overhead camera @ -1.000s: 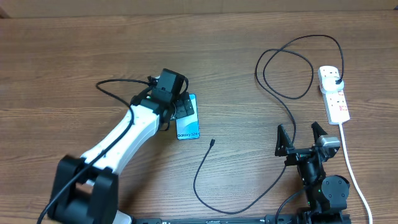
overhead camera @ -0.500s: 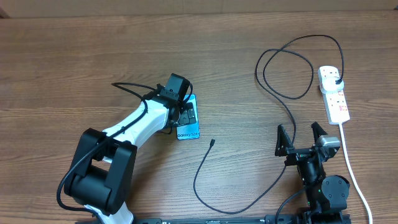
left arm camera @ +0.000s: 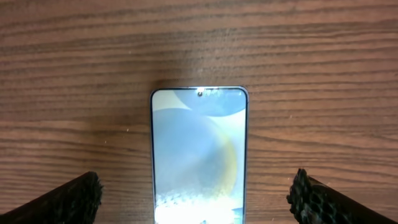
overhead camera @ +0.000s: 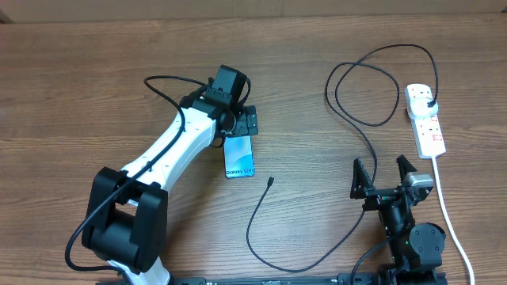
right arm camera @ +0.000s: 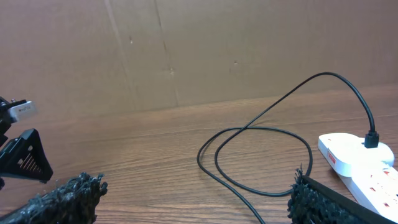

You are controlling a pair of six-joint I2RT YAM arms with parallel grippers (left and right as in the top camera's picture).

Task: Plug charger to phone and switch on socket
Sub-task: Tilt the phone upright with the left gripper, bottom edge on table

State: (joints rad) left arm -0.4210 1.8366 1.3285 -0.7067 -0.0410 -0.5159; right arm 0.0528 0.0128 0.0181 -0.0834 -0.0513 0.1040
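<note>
The phone lies flat on the wooden table with its light-blue screen up; it also fills the middle of the left wrist view. My left gripper is open and hovers over the phone's far end, its fingers on either side and apart from it. The charger cable runs in loose loops from its black plug, seated in the white socket strip, down to a small connector tip lying right of the phone. My right gripper is open and empty near the front edge.
The socket strip's white cord runs toward the front right. The cable loops lie in front of my right gripper, with the strip to their right. A cardboard wall stands behind the table.
My left arm has swung forward and right, and its gripper has shifted up toward the phone's far end, uncovering more of the screen. The right arm has not moved.
</note>
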